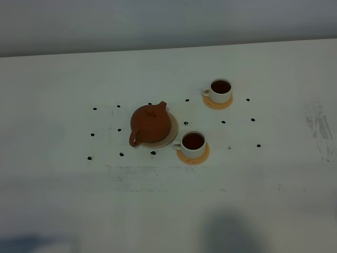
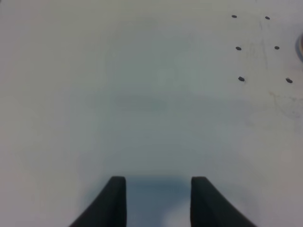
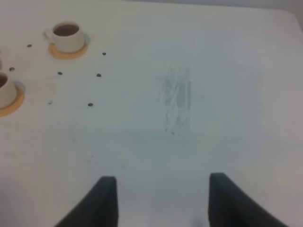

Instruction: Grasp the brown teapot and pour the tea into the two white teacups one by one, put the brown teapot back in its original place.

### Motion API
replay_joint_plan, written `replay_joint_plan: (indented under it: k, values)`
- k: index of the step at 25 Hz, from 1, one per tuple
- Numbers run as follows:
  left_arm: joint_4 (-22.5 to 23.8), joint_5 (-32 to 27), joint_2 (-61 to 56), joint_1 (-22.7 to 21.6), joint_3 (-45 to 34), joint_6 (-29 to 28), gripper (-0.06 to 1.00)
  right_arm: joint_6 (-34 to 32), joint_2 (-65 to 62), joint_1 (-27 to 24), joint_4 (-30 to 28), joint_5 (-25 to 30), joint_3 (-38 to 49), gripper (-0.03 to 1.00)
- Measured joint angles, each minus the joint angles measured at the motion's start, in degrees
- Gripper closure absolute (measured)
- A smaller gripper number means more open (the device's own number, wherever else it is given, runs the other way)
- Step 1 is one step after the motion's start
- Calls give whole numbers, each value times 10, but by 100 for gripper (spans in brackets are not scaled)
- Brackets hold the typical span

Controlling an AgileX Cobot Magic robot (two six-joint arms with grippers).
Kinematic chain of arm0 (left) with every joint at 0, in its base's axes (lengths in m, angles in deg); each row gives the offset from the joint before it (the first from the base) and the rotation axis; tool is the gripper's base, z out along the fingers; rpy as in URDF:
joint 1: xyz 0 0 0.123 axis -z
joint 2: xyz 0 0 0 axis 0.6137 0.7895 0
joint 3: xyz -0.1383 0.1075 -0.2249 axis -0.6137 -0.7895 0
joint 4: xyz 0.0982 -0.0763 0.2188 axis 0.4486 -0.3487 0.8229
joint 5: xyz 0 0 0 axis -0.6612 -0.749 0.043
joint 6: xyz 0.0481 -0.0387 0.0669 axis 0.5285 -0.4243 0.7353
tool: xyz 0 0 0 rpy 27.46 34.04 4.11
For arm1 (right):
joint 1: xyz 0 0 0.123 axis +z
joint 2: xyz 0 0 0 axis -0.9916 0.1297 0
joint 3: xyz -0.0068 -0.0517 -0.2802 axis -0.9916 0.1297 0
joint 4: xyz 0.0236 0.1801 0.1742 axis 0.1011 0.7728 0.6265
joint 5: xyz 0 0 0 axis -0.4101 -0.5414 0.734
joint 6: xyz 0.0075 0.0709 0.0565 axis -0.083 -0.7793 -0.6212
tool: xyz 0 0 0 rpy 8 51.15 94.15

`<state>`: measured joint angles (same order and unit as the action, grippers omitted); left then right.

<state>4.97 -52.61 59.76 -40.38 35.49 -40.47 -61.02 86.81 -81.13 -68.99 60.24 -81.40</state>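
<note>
Neither arm visible in exterior high view. Left gripper [image 2: 158,201] over bare table [image 2: 142,94], fingers apart, nothing between them. Right gripper [image 3: 158,201] also above bare tabletop, fingers spread with clear gap, holding nothing. Brown teapot [image 1: 150,124] upright, lid on, sitting on beige coaster [image 1: 172,135], mid-table. Near teacup [image 1: 193,144] and far teacup [image 1: 220,90] each on orange coaster, both filled with dark tea.

White table [image 1: 274,200], small black dots [image 1: 95,109]
</note>
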Motion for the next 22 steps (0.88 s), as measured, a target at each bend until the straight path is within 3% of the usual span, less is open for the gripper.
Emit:
replay_joint_plan:
  k: [22]
  values:
    - [0,0,0,0,0,-1,61,0,0,2,0,0,0,52]
